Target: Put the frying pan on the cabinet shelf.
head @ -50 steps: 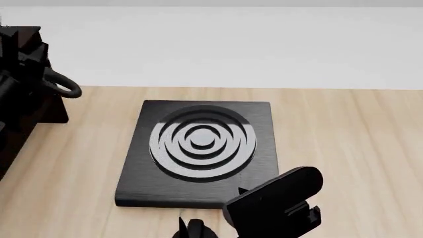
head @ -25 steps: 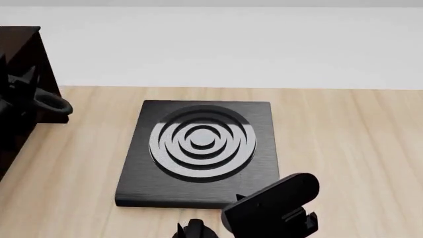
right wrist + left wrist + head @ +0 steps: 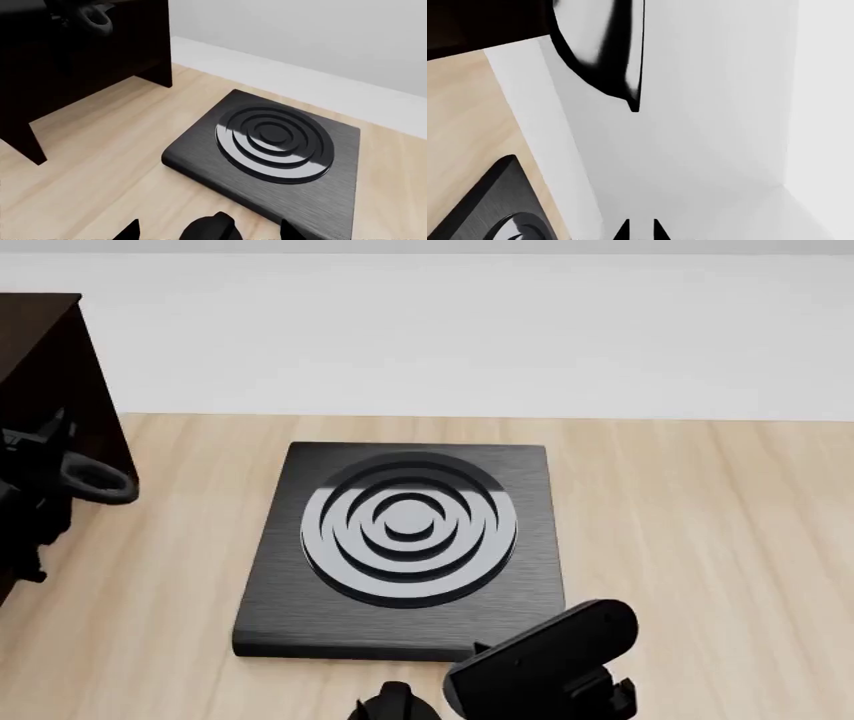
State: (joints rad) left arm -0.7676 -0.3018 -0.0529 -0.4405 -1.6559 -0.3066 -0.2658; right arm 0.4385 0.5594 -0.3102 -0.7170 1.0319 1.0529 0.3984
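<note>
The frying pan (image 3: 597,45) shows edge-on in the left wrist view, black with a glossy white inside, level, beside the dark brown cabinet (image 3: 480,20). Its round body sticks out to the right of my left gripper (image 3: 34,495) in front of the cabinet (image 3: 47,360). The body also shows in the right wrist view (image 3: 93,15). My left gripper (image 3: 640,231) has its jaws nearly together, in line with the pan's rim. The pan's body is partly hidden in the head view. My right gripper (image 3: 210,232) is open and empty, low over the table.
A square black burner plate (image 3: 400,540) with concentric rings lies mid-table, also in the right wrist view (image 3: 267,145). My right arm (image 3: 541,660) hangs just in front of it. The wooden table (image 3: 694,540) ends at a white wall behind.
My left arm has come down along the cabinet front, and the pan's body has moved down and slightly left with it. My right arm has drawn back a little.
</note>
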